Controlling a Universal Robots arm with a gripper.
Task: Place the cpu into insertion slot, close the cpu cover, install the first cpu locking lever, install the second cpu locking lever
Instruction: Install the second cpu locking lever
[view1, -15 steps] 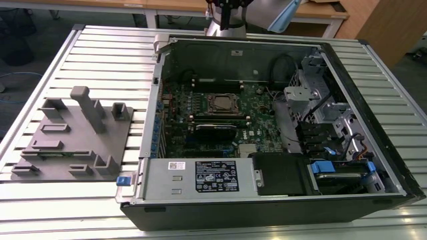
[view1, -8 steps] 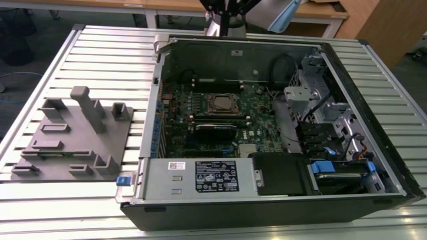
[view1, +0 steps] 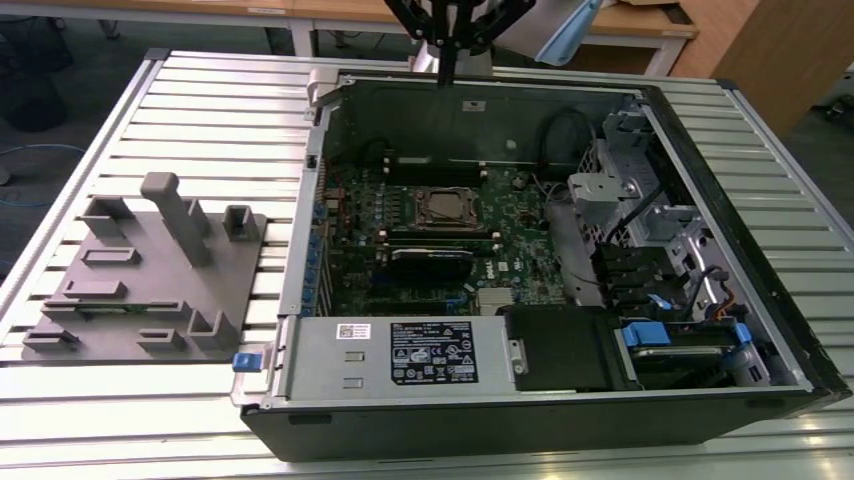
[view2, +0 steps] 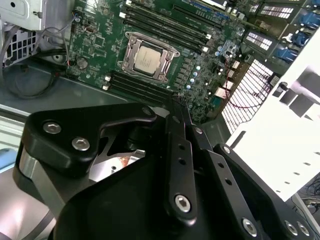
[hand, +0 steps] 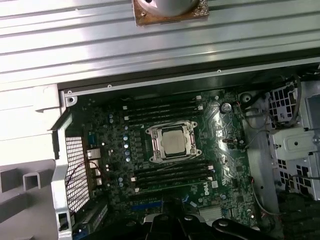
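Note:
The cpu (view1: 447, 208) lies flat in the middle of the green motherboard, its dull silver top facing up in both wrist views (view2: 148, 59) (hand: 173, 142). The silver cpu cover (view2: 131, 50) (hand: 156, 145) lies down around it as a frame. The insertion slot's contact field is hidden under the chip. My gripper (view1: 447, 72) hangs above the case's far wall, well clear of the board, with its black fingers (view2: 176, 112) pressed together and nothing between them. The same gripper (hand: 170, 220) is seen in the first wrist view, away from the cpu.
The open computer case (view1: 310, 300) lies on a slatted metal table. A grey fixture block (view1: 147, 270) stands at the exterior view's left. Inside are a black card (view1: 430, 265), the power supply (view1: 400, 355) and drive bays with blue tabs (view1: 667, 335).

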